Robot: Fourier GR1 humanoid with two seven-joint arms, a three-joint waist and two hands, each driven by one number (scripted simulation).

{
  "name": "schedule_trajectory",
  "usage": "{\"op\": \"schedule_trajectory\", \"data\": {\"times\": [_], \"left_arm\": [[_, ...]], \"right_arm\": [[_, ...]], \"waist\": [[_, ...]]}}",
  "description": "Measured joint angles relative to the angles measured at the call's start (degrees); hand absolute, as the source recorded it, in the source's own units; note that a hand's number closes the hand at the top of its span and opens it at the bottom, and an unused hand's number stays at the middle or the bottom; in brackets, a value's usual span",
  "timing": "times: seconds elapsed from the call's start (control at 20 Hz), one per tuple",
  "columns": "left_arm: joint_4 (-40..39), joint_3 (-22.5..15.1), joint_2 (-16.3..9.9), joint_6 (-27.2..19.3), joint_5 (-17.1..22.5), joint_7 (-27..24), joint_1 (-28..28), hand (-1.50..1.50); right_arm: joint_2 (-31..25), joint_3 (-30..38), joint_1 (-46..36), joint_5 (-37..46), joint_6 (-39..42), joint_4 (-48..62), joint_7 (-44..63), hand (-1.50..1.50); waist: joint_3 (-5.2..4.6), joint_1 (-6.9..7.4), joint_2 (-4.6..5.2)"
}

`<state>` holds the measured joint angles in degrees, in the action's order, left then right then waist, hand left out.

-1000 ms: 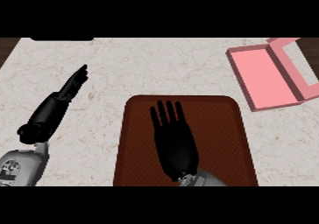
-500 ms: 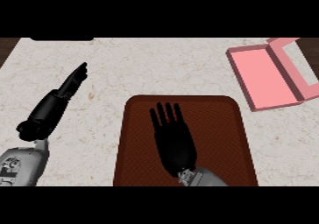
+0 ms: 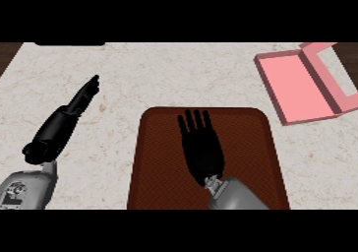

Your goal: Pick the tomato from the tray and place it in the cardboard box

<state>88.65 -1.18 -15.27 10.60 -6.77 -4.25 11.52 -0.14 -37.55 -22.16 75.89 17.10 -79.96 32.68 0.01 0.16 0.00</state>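
Note:
My right hand (image 3: 203,147) lies flat and open over the dark brown tray (image 3: 251,142), fingers straight and pointing away from me. No tomato shows anywhere; if one is on the tray, the hand or forearm hides it. The pink open box (image 3: 302,87) sits at the far right of the counter, its lid open to its right. My left hand (image 3: 66,120) rests open on the counter left of the tray, fingers straight and angled up to the right.
The pale speckled counter (image 3: 167,74) stretches between the tray and the back edge. A dark strip (image 3: 69,44) lies at the back left edge.
My right hand has moved slightly forward and to the right over the tray. The left hand has not moved.

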Motion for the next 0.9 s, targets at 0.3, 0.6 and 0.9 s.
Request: {"op": "schedule_trajectory", "data": {"times": [0.3, 0.6, 0.9], "left_arm": [[1.8, 1.1, 0.4, 1.4, 0.0, 2.1, 0.5, 0.0], [1.2, 1.9, 0.5, 2.3, 0.0, 1.4, 0.6, 0.0], [1.0, 1.8, 1.6, 2.2, -1.2, 1.3, 0.9, 0.0]], "right_arm": [[0.1, 1.0, -1.1, -0.4, -3.6, 5.1, -3.9, 1.5], [-0.7, 1.3, -3.6, 1.8, -9.6, 8.3, -10.7, 1.5], [0.0, 0.3, -4.4, 5.8, -15.9, 10.2, -13.2, 1.5]], "waist": [[-0.03, 0.08, -0.06], [-0.11, 0.09, -0.32], [-0.15, 0.04, -0.38]]}}
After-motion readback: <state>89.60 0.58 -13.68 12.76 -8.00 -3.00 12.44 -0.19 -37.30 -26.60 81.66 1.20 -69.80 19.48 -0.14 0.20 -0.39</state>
